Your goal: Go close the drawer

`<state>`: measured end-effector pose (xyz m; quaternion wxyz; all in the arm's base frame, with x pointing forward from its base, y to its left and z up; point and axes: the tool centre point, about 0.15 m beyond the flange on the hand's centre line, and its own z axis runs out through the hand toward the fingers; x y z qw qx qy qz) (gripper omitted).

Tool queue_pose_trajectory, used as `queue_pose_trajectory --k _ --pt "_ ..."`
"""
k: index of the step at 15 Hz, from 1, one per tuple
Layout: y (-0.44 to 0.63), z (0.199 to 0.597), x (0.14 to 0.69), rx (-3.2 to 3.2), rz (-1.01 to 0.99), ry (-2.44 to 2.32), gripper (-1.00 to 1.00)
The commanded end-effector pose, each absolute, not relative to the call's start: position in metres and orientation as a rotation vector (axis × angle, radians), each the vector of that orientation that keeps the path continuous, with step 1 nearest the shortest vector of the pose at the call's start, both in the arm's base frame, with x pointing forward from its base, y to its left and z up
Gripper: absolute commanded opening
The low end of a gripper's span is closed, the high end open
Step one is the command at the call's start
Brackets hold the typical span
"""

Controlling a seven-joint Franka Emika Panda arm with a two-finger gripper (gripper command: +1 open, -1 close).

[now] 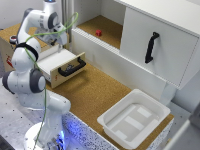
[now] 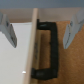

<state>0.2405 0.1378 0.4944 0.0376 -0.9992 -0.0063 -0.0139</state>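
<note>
In the exterior view the gripper itself is hard to make out: the white Franka arm [image 1: 30, 60] bends over the small box drawer with the light wood front [image 1: 70, 71], and its wrist and a green cable [image 1: 50, 33] blur into the drawer's white inside [image 1: 55, 59]. The wrist view settles it. There the two grey fingers [image 2: 69, 34] of the gripper [image 2: 40, 35] stand wide apart, one over the white inside, the other beyond the horizontal black bar handle [image 2: 49, 50], with the wood front edge and the handle between them; they grip nothing. That picture is soft, and whether a finger touches the wood cannot be told.

The drawer is pulled out over the brown cork-like counter [image 1: 95, 90], near the exterior view's left. To the right stands the large white cabinet door with a vertical black handle [image 1: 151, 47]. Behind it, an open recess holds a small red object [image 1: 98, 33], too small to name. A white plastic tub [image 1: 134, 118] sits at the counter's near end, well apart from the drawer.
</note>
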Motion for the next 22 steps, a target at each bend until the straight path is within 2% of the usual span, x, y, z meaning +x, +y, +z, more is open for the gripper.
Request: queue_pose_trajectory --k 1,5,17,22 --pt "0.052 0.464 0.245 -3.023 -0.018 0.049 1.00" --pt "0.016 0.446 0.252 -3.096 -0.020 0.205 1.00" --pt "0.024 0.454 0.251 -3.080 0.004 0.243 1.00" --pt "0.017 0.409 0.261 -3.041 -0.056 0.417 1.00"
